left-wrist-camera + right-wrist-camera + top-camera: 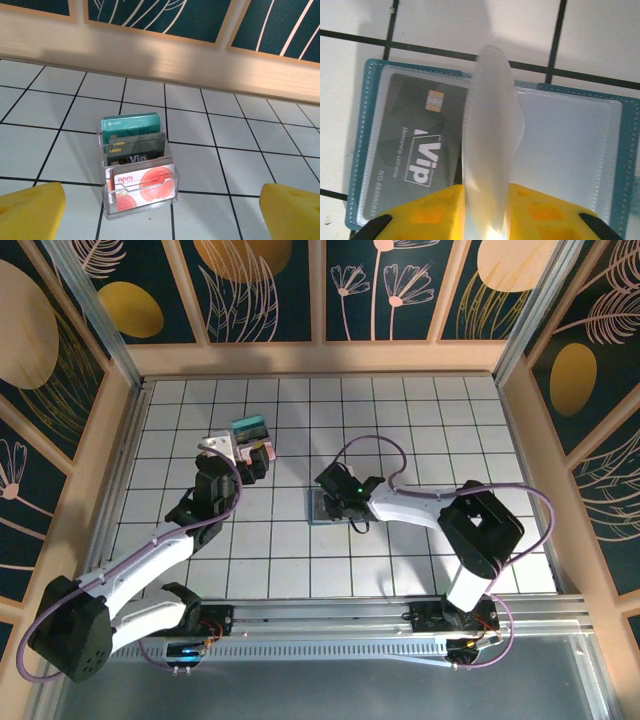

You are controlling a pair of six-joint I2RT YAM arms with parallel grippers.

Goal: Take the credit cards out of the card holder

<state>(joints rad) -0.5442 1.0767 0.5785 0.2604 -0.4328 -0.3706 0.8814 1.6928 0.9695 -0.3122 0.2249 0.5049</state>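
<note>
Grippers, two in number, share a white tiled table [420,420]. At the centre of the overhead frame lies one slate-blue bifold card holder [570,150] of soft material, opened flat: two stitched panels with clear pockets. One dark grey chip card [417,150] marked VIP sits in its left pocket. The right gripper [485,215], part open, straddles one translucent plastic leaf [487,125] standing at the fold. Upper left, the left gripper [162,212], fingers spread wide, faces one clear plastic stand [142,210] holding three tiers of cards: teal, dark, white-and-red.

Clear plastic stand [141,207] on white tiled table [240,165], teal floral wall panels [165,17] behind.
</note>
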